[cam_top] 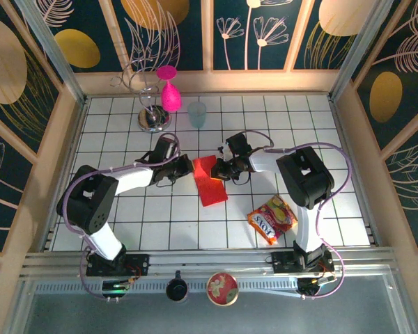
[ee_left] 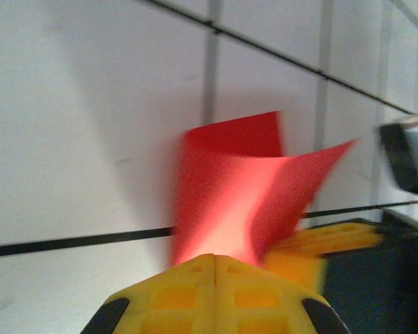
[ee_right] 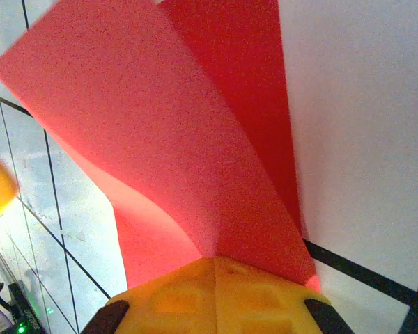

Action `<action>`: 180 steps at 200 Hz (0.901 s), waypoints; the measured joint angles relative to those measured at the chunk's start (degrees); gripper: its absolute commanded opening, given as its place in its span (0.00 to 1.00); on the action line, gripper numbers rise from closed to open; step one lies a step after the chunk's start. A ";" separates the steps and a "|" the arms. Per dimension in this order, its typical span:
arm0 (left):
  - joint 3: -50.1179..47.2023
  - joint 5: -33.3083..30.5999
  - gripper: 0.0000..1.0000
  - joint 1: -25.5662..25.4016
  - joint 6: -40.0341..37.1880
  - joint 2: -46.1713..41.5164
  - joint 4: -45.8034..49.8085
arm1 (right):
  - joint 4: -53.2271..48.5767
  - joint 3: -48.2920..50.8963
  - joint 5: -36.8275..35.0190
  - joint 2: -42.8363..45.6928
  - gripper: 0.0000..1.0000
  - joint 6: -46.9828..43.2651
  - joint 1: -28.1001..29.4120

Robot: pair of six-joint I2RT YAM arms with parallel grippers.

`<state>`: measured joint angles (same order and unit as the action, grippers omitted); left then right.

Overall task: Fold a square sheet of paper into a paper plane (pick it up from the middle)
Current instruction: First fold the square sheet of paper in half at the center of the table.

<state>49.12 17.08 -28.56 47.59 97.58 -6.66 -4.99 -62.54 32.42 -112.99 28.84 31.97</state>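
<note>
The white grid-tiled worktop [cam_top: 125,223] carries everything, with the left arm [cam_top: 125,181] and the right arm [cam_top: 303,174] both reaching in toward its middle. Between them lies the square sheet of paper [cam_top: 210,186], plain bright red with no print on it. Its near part is flat on the tiles and its far part is lifted and curled over. The left fingers [cam_top: 190,169] meet the sheet's left edge and the right fingers [cam_top: 221,169] its right edge. In the left wrist view the left fingers [ee_left: 214,261] are pressed together with the red sheet [ee_left: 230,181] rising straight out of their tips, so they pinch it. In the right wrist view the right fingers [ee_right: 214,264] are likewise closed tight on the sheet [ee_right: 167,139], which fans away from them in two layers. To the right of the sheet, near the right arm's base, a red-and-yellow snack packet [cam_top: 272,218] lies apart; it bears a printed brand word too small to read. At the far edge stand a wire stand on a chrome base [cam_top: 153,120], a pink goblet [cam_top: 170,96] just beside it and a pale blue cup [cam_top: 197,113] nearby, all well apart from the sheet. On the near rail sit a round tin with a red-and-gold lid [cam_top: 223,288] and a black knob [cam_top: 177,289].
</note>
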 measured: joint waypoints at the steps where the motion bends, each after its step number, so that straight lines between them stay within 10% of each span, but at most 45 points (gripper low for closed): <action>1: 0.04 0.07 0.00 -0.04 0.00 0.02 -0.09 | 0.00 0.00 0.00 0.00 0.07 0.02 0.00; 180: 1.36 3.50 0.00 4.31 0.46 11.17 -9.44 | -0.55 -0.55 0.00 -0.42 0.06 -0.02 0.02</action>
<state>50.48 20.58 -24.25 48.05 108.75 -16.10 -5.54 -63.09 32.42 -113.40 28.82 31.99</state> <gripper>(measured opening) 0.043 0.065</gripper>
